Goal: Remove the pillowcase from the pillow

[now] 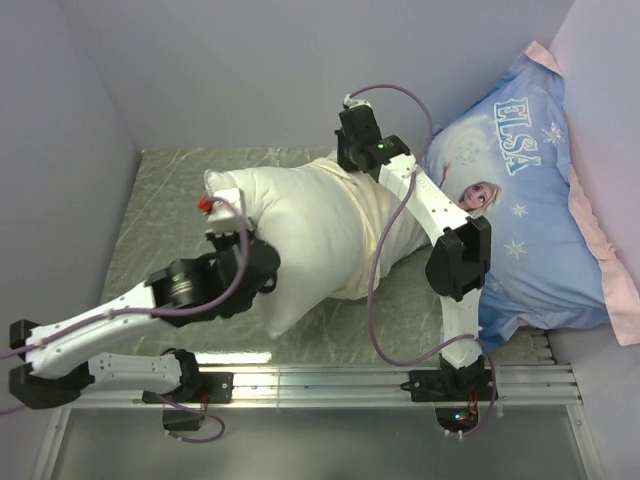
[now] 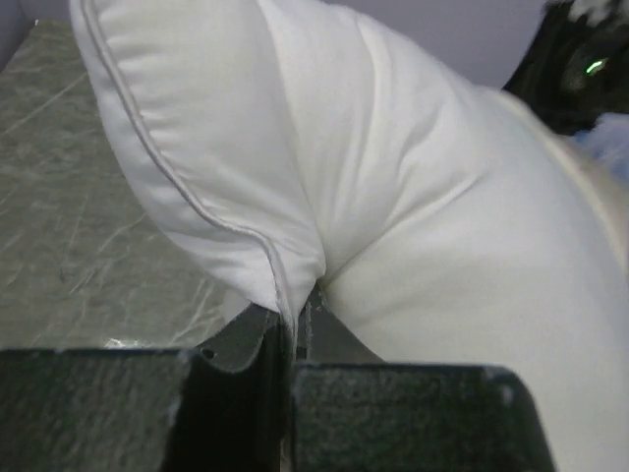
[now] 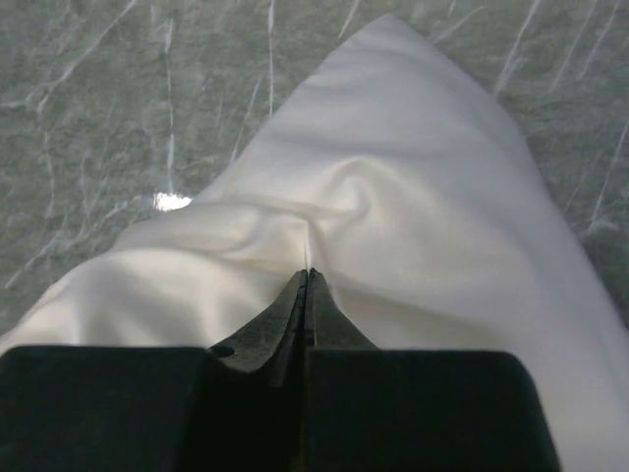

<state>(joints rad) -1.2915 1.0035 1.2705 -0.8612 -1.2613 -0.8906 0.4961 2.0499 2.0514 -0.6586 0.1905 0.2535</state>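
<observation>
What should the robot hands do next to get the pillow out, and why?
Probably the left gripper should pull the pillow away from the right gripper while that one holds fast. Left is shut on the pillow's piped edge, right on pillowcase fabric, and the case covers much of the pillow.

Top view: fingertips of right gripper (image 1: 348, 162) hidden under its own wrist. Elsa pillow (image 1: 540, 200) partly behind right arm (image 1: 440, 215). Left wrist: pillow (image 2: 393, 197) cut by top edge. Right wrist: pillowcase (image 3: 393, 197) runs off right edge.
</observation>
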